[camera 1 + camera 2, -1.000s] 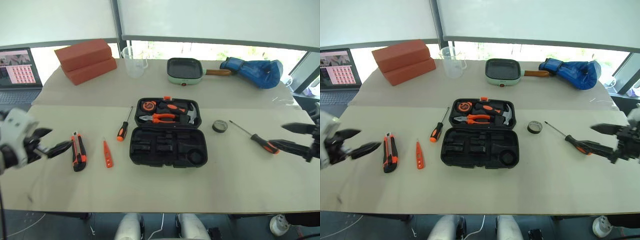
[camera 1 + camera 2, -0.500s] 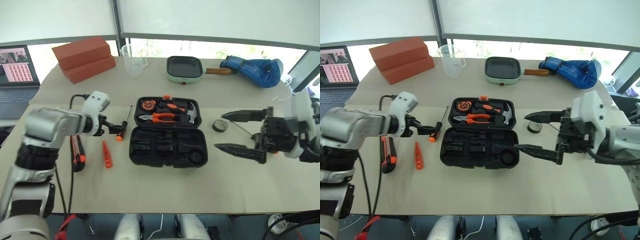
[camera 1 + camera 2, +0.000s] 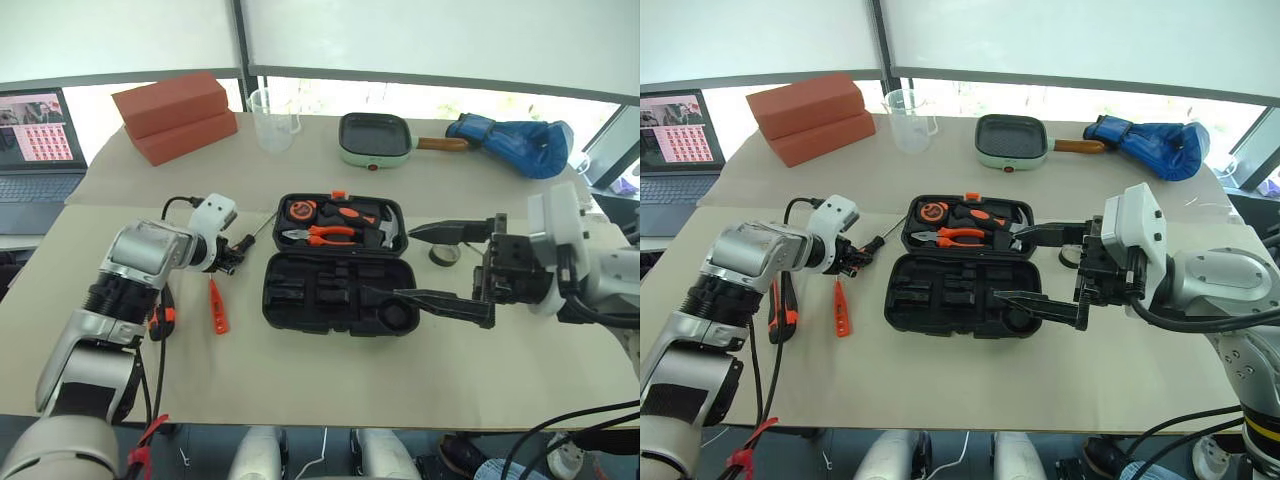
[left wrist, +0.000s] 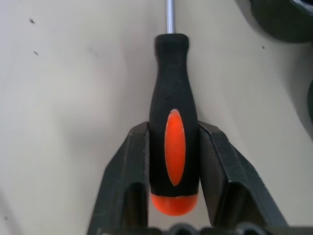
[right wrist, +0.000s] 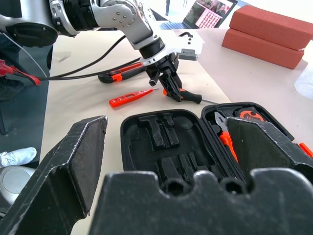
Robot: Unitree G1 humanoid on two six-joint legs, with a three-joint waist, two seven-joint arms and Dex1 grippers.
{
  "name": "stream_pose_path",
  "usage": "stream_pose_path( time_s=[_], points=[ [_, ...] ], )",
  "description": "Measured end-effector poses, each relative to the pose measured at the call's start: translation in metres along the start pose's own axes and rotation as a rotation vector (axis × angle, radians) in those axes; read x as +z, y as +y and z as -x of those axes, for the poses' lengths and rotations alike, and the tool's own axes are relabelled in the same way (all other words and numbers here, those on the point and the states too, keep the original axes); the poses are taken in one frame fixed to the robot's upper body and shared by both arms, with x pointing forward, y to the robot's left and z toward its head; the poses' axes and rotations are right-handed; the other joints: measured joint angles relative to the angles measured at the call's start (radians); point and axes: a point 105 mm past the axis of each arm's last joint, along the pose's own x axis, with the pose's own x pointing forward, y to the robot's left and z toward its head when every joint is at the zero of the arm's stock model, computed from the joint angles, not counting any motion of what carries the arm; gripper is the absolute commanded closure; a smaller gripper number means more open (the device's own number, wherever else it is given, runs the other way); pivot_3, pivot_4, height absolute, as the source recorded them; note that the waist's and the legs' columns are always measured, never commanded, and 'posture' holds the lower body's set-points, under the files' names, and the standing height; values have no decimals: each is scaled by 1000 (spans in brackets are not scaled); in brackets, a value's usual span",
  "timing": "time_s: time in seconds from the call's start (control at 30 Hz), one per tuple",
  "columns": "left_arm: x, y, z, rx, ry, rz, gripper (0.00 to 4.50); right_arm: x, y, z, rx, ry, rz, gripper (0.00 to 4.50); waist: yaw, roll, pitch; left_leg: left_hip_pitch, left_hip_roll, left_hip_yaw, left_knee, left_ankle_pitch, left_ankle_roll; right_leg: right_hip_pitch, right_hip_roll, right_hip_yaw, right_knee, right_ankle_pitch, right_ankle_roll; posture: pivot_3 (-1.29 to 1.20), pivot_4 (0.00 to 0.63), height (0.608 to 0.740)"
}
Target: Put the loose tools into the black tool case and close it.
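The left end effector [image 4: 172, 161] pinches the handle of the short screwdriver [image 4: 173, 147], which lies on the surface [image 3: 300, 380] just left of the case [image 3: 335, 292]. The case lies open in the middle of the surface. Its front half has bare slots. The right end effector [image 3: 1025, 268] is spread wide and hangs over the right side of the case, holding nothing. The knife [image 3: 780, 305] and the tester [image 3: 216, 305] lie to the left of the case. The tape [image 3: 445, 255] lies to its right.
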Motion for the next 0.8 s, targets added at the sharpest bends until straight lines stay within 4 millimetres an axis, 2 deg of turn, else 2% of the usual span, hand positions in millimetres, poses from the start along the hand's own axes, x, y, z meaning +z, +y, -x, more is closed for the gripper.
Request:
stream_pose_path(
  time_s=[0.1,0.17,0.27,0.33,0.37,0.4,0.47,0.53,0.63,0.8],
  points=[
    [-1,9,1,24,-22,84,3625,0,1,0,0,0,0,0,0,0,0,0,0,-1,1,0,0,0,0,0,1,0,0,0,150,740],
    [-4,25,5,78,-38,152,3625,-1,1,1,-10,1,-6,0,-7,0,0,0,1,-1,1,0,0,0,0,0,2,0,0,0,150,740],
    [-5,52,13,198,-80,164,3625,-4,-1,7,-38,12,-15,0,-11,0,0,-1,1,-2,1,0,0,-1,0,0,2,0,0,0,150,740],
    [9,60,20,230,-165,107,3625,-7,0,10,-45,28,-24,0,-9,-2,1,-1,0,-1,1,0,0,-1,0,-1,2,0,0,0,150,740],
    [25,57,26,202,-248,29,3625,-9,1,12,-51,35,-31,0,-4,-3,2,-3,0,-1,2,0,0,-1,0,-1,1,0,0,0,150,740],
    [38,51,32,165,-309,-45,3625,-11,1,13,-58,38,-37,0,0,-4,2,-5,0,0,3,0,0,-2,-1,-2,1,0,1,0,150,740],
    [72,20,50,42,-455,-303,3625,-14,1,17,-70,51,-51,0,14,-4,2,-9,1,2,9,0,0,-2,-1,-4,1,1,2,0,150,740],
    [88,-25,64,-140,-520,-585,3625,-19,3,20,-82,62,-67,0,23,-4,2,-9,0,3,9,-1,2,0,-1,-4,-2,2,3,0,150,740],
    [77,-72,56,-367,-477,-810,3625,-23,4,23,-95,75,-83,0,23,-3,2,-8,0,4,10,-1,2,1,-1,-4,-3,2,4,0,150,740],
    [49,-102,26,-511,-335,-1001,3625,-31,4,28,-136,105,-102,0,11,-4,2,-8,0,3,10,-1,2,0,0,-3,-1,2,4,0,150,740]
  ],
)
